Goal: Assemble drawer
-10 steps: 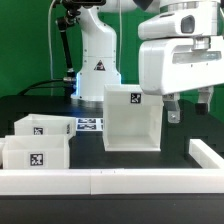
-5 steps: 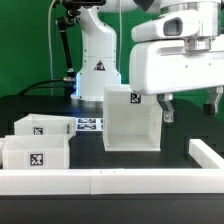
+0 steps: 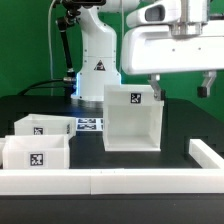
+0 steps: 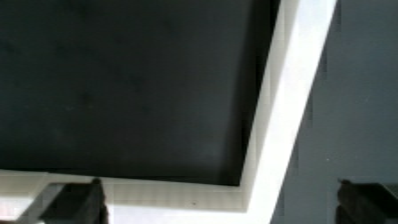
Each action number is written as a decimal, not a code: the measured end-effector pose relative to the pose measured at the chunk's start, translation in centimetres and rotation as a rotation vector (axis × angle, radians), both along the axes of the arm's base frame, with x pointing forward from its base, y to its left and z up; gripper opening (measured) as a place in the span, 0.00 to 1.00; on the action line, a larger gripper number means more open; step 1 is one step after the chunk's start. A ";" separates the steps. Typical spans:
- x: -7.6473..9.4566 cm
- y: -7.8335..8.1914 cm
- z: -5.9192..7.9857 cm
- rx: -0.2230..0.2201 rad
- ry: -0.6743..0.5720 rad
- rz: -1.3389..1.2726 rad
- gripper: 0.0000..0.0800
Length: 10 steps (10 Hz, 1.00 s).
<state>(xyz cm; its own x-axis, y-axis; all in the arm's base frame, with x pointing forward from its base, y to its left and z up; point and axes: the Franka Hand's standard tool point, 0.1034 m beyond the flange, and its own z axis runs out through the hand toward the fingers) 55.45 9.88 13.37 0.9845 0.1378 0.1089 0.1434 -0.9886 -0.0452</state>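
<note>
The tall white drawer casing (image 3: 133, 118) stands mid-table, with a tag on its upper face. Two small white trays lie at the exterior view's left, one behind (image 3: 42, 126) and one in front (image 3: 35, 153); the front one shows a tag. My gripper (image 3: 180, 88) hangs open and empty above the white border's corner, in front and to the right of the casing. In the wrist view the gripper (image 4: 221, 203) is spread wide, with dark fingers (image 4: 71, 200) at both sides. A white border wall (image 4: 294, 100) runs below it beside the black table top.
A low white border wall runs along the front (image 3: 100, 181) and the right (image 3: 207, 152) of the black table. The marker board (image 3: 88, 125) lies behind the trays. The arm's white base (image 3: 97, 60) stands at the back.
My gripper has risen and shifted toward the exterior view's left, and looms larger in that view. It stays open and empty. The casing and trays have not moved.
</note>
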 end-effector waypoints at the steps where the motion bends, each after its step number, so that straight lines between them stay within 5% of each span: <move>1: -0.8 -0.2 0.7 -0.005 -0.003 0.001 0.81; 7: -1.2 -0.2 0.5 -0.007 0.001 0.005 0.81; 10: -5.1 -0.3 0.8 -0.020 0.026 -0.038 0.81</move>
<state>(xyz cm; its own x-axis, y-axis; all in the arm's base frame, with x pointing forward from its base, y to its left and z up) 50.37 9.58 14.21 0.9915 0.1020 0.0811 0.1046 -0.9941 -0.0284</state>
